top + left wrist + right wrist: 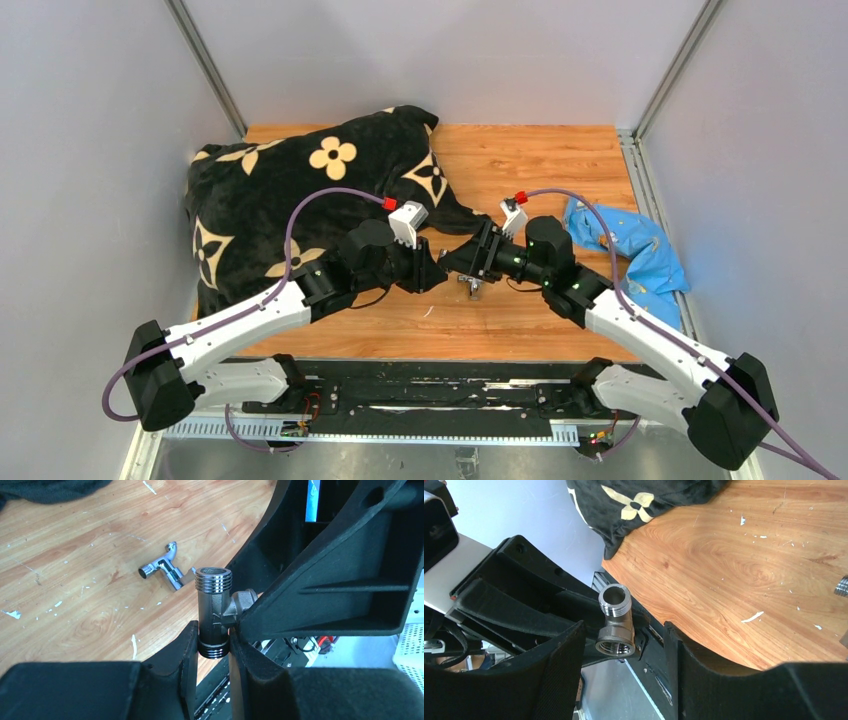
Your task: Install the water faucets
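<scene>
My left gripper (214, 641) is shut on the lower end of a silver T-shaped faucet fitting (214, 600), which it holds upright above the wood. The fitting's side port (616, 645) faces my right gripper (624, 630). That gripper's fingers stand on either side of the port, with gaps on both sides, so it is open. In the top view the two grippers, left (432, 268) and right (468, 258), meet nose to nose at mid table. The other faucet piece, a chrome tap (164, 570), lies on the wooden table just below them (470, 287).
A black blanket with tan flowers (280, 210) covers the back left of the wooden table (540, 160). A blue plastic bag (632, 245) lies at the right edge. Grey walls close in the back and both sides.
</scene>
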`<control>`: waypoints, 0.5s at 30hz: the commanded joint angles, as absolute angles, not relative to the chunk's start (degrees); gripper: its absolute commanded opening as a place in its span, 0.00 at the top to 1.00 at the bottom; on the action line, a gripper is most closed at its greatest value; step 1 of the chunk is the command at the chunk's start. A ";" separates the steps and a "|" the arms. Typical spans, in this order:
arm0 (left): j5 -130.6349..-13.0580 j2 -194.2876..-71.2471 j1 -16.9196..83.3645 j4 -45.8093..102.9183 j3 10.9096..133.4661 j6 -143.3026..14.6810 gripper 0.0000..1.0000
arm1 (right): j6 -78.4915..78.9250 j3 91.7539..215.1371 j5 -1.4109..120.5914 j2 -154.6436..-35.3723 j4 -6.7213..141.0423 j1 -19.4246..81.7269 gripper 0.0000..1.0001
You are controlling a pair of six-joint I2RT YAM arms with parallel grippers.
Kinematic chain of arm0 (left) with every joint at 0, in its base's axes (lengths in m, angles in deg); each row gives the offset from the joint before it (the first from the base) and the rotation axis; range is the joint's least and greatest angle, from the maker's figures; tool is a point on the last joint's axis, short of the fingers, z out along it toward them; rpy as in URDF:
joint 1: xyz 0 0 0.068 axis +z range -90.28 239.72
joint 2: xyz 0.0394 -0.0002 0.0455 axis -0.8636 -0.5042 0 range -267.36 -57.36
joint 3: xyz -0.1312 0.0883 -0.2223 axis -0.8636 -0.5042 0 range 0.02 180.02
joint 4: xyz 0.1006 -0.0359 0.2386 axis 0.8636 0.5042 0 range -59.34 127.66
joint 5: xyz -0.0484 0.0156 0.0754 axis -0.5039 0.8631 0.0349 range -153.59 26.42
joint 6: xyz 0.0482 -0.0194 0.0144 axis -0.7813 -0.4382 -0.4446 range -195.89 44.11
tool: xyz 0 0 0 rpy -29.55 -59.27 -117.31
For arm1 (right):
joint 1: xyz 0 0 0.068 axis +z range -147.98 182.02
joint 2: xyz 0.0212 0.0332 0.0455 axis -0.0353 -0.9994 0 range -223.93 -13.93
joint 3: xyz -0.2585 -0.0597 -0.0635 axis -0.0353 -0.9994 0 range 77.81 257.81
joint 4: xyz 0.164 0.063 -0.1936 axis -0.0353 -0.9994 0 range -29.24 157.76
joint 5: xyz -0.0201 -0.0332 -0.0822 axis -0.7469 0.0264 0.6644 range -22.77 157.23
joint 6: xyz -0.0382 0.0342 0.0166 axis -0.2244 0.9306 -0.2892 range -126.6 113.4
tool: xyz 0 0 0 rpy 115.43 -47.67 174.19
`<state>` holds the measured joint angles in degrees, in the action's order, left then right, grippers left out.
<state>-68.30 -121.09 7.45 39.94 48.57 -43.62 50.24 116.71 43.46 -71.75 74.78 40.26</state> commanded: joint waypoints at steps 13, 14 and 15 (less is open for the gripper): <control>-67.09 -118.86 7.08 38.74 50.21 -44.16 1.00 | 50.62 117.11 46.15 -71.78 76.18 43.16 0.96; -67.17 -118.70 7.08 38.74 50.20 -44.23 1.00 | 50.62 117.11 46.40 -71.72 75.77 43.16 0.99; -67.19 -118.52 7.08 38.69 50.13 -44.25 1.00 | 50.54 117.06 46.53 -71.61 75.49 43.16 0.99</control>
